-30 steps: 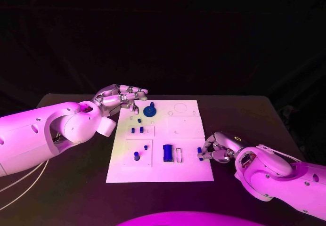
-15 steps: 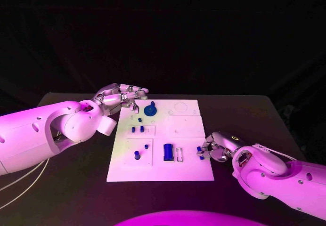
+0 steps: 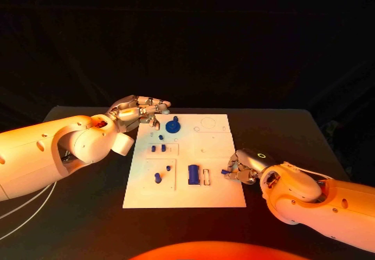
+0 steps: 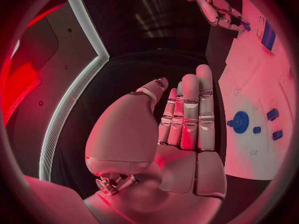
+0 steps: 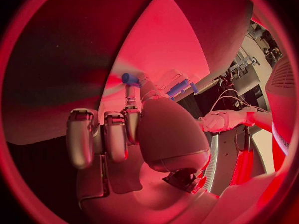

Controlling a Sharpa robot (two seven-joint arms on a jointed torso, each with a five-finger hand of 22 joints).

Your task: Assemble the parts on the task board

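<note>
Right hand (image 3: 242, 169) at the task board (image 3: 187, 199)'s right edge, pinching a small blue peg (image 5: 129, 78) at its fingertips. Left hand (image 3: 141, 112) holds nothing, fingers straight and close together, hovering off the board's far left corner beside the blue round part (image 3: 173, 127).

Risk, as I judge it: the pinch is shallow, so the peg could tip or drop if it meets the hole crooked.

Peg's long axis seems to lie across the fingertips; exact heading unclear.

The task board (image 3: 211, 200) lay between the two hands. The left hand (image 3: 139, 115) hovered at its far left corner. The right hand (image 3: 240, 169) pinched a small part (image 3: 225, 171) over its right edge.
</note>
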